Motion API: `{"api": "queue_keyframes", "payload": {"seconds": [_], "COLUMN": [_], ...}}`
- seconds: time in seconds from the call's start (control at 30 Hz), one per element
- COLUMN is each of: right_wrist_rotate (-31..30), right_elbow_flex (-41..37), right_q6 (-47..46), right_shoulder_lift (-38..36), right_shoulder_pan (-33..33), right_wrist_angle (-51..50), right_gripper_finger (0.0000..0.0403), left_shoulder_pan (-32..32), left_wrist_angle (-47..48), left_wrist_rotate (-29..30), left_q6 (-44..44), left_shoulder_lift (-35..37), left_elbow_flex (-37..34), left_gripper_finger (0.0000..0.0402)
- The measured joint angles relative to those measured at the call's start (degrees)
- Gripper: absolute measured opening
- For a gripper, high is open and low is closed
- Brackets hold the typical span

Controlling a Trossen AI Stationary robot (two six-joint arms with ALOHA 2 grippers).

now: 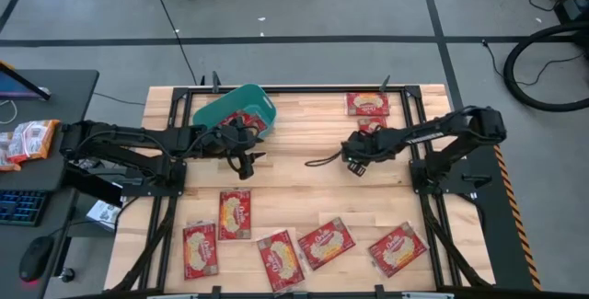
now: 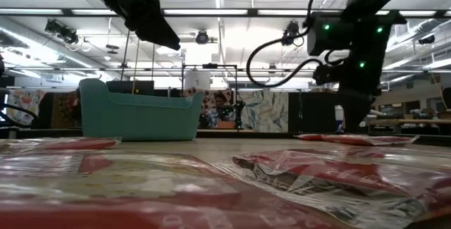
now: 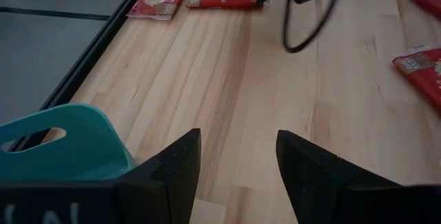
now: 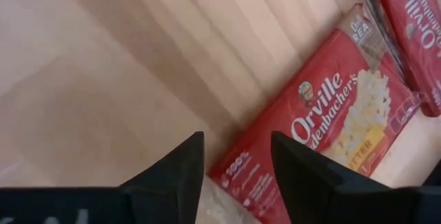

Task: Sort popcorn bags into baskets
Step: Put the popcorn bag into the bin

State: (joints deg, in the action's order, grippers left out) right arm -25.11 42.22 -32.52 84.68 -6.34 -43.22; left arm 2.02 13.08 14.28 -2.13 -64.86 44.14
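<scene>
Popcorn bag (image 4: pixel 344 124) lies flat on the desk (image 1: pixel 304 175) just ahead of my right claw (image 4: pixel 234 172), long axis slanting across its open, empty fingers. My left claw (image 3: pixel 238 169) hangs open and empty beside the teal basket (image 1: pixel 235 110), much farther from that bag.

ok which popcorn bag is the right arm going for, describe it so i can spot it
Start at the wooden table's far right corner, where two red popcorn bags lie near each other. One sits in the open; the target bag, nearer the centre, is the one partly hidden beneath the right end effector.
</scene>
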Motion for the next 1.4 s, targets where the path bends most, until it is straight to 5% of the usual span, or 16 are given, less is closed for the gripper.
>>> {"api": "queue_keyframes", "payload": {"seconds": [0.77,1.2,1.4], "right_wrist_rotate": [5.11,5.93,7.2], "right_elbow_flex": [0.16,0.13,0.07], "right_q6": [6.53,8.46,9.68], "right_shoulder_lift": [4.42,5.17,4.54], "right_shoulder_pan": [-13.61,-12.18,-8.5], "right_wrist_angle": [3.48,2.5,2.32], "right_gripper_finger": [0.0176,0.0014,0.0009], "left_shoulder_pan": [-0.02,0.0,-0.02], "left_wrist_angle": [0.55,0.95,1.02], "left_wrist_rotate": [-0.02,-1.05,-1.73], "left_q6": [-0.05,-0.17,-0.17], "left_shoulder_lift": [0.0,0.0,-0.8], "left_elbow_flex": [0.0,0.0,-0.04], "left_gripper_finger": [0.0192,0.0192,0.0192]}}
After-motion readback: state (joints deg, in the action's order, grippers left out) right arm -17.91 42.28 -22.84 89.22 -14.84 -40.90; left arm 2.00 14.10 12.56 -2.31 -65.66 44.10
